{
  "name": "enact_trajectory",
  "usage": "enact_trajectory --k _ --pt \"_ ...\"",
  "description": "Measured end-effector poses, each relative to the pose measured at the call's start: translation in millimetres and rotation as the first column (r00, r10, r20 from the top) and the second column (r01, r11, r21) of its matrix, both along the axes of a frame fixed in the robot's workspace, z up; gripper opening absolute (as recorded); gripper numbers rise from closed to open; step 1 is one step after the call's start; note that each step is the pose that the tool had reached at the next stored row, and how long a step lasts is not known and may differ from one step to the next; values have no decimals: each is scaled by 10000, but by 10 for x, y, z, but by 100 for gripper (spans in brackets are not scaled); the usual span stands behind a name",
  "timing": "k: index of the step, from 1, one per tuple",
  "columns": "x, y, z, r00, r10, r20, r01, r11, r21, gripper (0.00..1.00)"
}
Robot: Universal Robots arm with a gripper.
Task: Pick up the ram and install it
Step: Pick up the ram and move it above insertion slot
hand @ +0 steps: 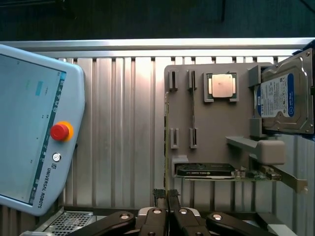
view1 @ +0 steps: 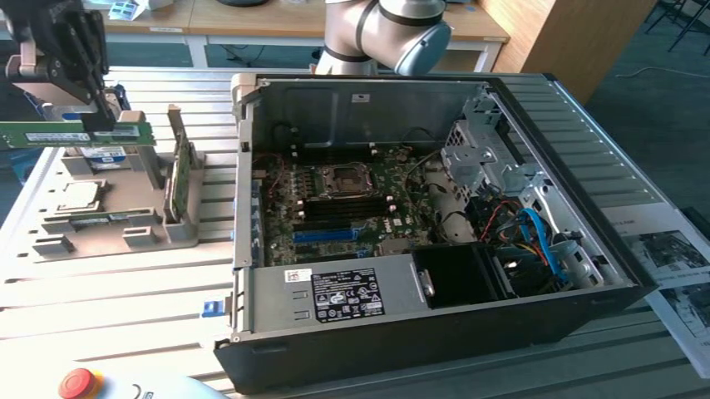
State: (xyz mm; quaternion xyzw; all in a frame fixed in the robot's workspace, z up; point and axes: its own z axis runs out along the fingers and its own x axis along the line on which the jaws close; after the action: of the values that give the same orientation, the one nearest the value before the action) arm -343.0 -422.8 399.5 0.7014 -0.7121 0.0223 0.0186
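Note:
My gripper [view1: 106, 126] hangs above the grey parts fixture [view1: 66, 237] at the exterior view's left, shut on the ram [view1: 50, 135]. The ram is a long green stick with a small white label, held level and clear of the fixture. In the wrist view the gripper [hand: 167, 194] pinches the ram [hand: 166, 142], which runs away from the fingertips as a thin edge-on line. A second green stick [hand: 192, 113] stands in a fixture slot. The open computer case [view1: 444, 332] lies at the exterior view's right, with the motherboard's memory slots [view1: 331, 218] exposed below the CPU socket [view1: 341, 179].
On the fixture sit a silver hard drive [hand: 283, 96], a CPU chip [hand: 221, 86] and an upright graphics card [hand: 206, 170]. A teach pendant [hand: 39, 128] with a red stop button lies on the slatted metal table [hand: 123, 123]. Cables and a drive cage [view1: 488, 158] crowd the case's right side.

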Motion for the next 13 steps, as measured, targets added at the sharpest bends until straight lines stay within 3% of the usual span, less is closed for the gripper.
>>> enact_trajectory --k 13 --pt "142 -3 0 9996 294 -1 -294 9996 -1 12"
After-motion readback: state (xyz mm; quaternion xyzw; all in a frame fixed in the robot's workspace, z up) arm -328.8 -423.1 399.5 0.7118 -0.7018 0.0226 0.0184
